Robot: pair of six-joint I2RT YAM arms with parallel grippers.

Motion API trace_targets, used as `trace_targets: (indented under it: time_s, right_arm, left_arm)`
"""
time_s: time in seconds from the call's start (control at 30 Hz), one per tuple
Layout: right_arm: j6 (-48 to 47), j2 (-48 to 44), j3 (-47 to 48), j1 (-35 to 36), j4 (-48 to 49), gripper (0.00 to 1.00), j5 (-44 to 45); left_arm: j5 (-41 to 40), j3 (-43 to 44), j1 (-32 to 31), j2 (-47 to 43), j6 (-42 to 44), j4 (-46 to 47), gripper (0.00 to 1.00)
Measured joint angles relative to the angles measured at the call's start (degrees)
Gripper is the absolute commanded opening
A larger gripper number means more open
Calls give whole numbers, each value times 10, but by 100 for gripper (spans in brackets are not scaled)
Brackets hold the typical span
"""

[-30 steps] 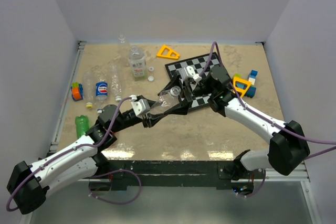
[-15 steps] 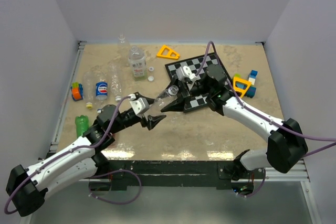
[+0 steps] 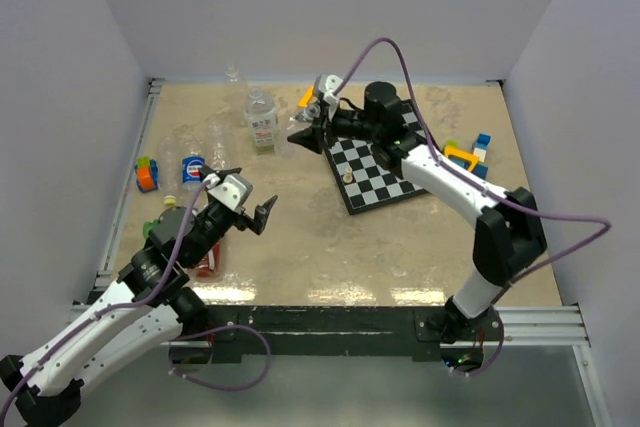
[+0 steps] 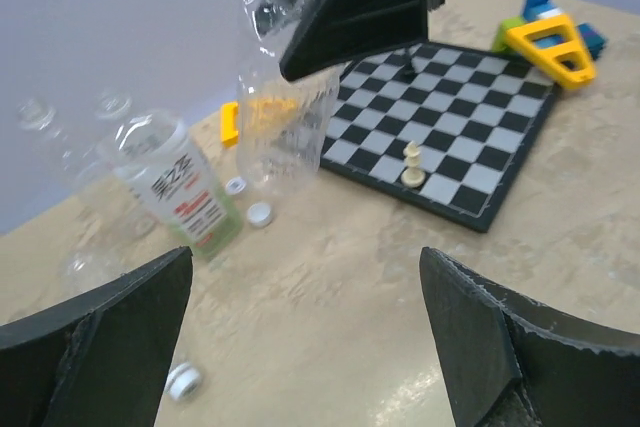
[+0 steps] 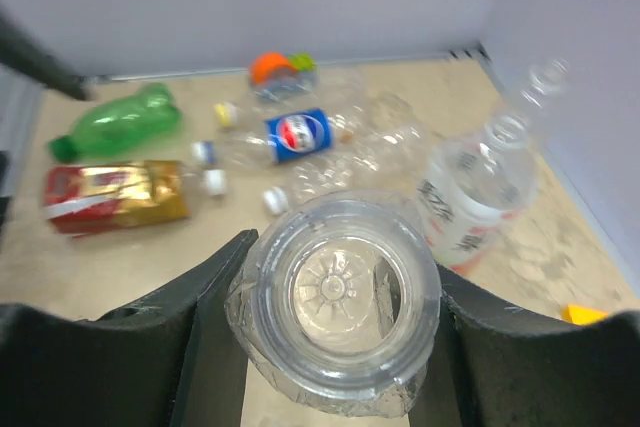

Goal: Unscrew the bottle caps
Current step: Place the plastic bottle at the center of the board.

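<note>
Right wrist view looks straight at the round base of a clear thin-walled plastic bottle [image 5: 340, 292], clamped across its body between the black fingers [image 5: 205, 337] of the right gripper [image 3: 306, 123]. In the top view it is held in the air just beyond the far left corner of the black-and-white chessboard [image 3: 385, 172]. Its wall looks crumpled, so I judge it empty, very light, soft under a squeeze and rather slick. A hold on the stiffer shoulder or base should twist less than one mid-body. Whether its cap is on, I cannot tell.

The left gripper [image 3: 261, 215] has its jaws wide apart with nothing between them, well to the near left of the chessboard over the beige tabletop [image 3: 330, 257].

Nearest on the chessboard's left stands an upright clear bottle with a white-green-orange label [image 3: 262, 122]. Farther left lie a blue cola-label bottle [image 5: 298, 134], a green plastic bottle [image 5: 120, 122] and a red-yellow labelled bottle [image 5: 115, 195]. Loose small white screw caps [image 4: 260, 214] lie between the upright bottle and the chessboard; they look hard and tiny, calling for a fingertip pinch.

Open room is the bare strip on the chessboard's near side. A small white chess piece [image 4: 411, 162] stands on the chessboard, a yellow plastic triangle [image 4: 555, 42] lies at its right, and the back wall runs close behind it, so wide swings there risk knocks.
</note>
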Motion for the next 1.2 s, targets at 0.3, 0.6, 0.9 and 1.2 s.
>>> trace_targets:
  time_s: [0.3, 0.6, 0.9, 1.2]
  right_arm:
    - [-7, 223, 156, 0, -72, 28, 200]
    - [0, 302, 207, 0, -110, 30, 257]
    - [0, 303, 210, 0, -113, 41, 271]
    - [-1, 304, 219, 0, -130, 64, 268]
  left_arm:
    - [-119, -50, 0, -63, -2, -25, 100]
    - [-136, -52, 0, -81, 0, -14, 100]
    - [-136, -53, 0, -78, 0, -14, 100]
    - [-136, -53, 0, -73, 0, -14, 100]
